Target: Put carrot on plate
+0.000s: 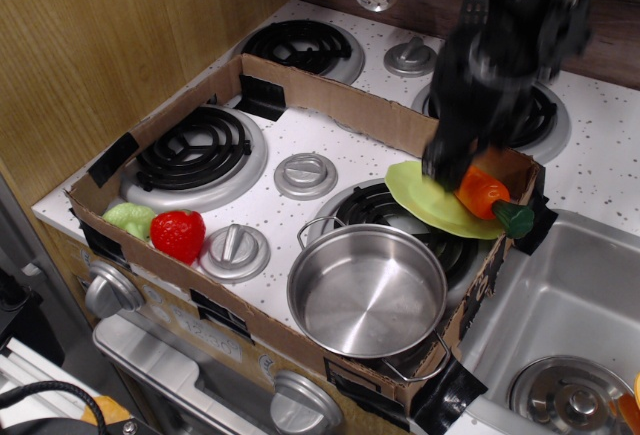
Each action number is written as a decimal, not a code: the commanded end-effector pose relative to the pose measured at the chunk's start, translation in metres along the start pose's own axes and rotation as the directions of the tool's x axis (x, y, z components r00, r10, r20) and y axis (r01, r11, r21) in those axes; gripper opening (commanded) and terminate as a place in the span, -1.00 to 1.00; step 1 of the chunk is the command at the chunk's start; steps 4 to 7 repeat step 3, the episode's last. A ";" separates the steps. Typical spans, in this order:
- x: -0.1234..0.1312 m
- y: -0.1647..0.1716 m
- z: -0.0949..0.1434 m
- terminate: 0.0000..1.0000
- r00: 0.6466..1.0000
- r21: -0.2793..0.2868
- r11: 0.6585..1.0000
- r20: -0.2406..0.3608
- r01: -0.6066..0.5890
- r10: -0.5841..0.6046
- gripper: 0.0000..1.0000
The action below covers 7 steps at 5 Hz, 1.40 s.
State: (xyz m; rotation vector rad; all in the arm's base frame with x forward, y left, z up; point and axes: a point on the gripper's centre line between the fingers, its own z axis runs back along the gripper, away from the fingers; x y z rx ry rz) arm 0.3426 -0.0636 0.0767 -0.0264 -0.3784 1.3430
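The blurred gripper [452,167] hangs over the plate [425,200], the carrot [482,193] just beside it on the plate's right edge. Its jaws' state cannot be told.

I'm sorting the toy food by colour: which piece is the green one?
The lettuce, pale green, sits in the near-left corner of the cardboard box beside the red strawberry. The carrot is orange with only a green stub.
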 end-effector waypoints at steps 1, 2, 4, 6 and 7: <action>0.009 -0.011 0.063 -1.00 0.992 -0.059 0.991 0.042 0.119 -0.116 1.00; 0.009 -0.010 0.063 -1.00 0.985 -0.045 0.984 0.039 0.171 -0.170 1.00; 0.009 -0.010 0.063 1.00 0.985 -0.045 0.984 0.039 0.171 -0.170 1.00; 0.009 -0.010 0.063 1.00 0.985 -0.045 0.984 0.039 0.171 -0.170 1.00; 0.009 -0.010 0.063 1.00 0.985 -0.045 0.984 0.039 0.171 -0.170 1.00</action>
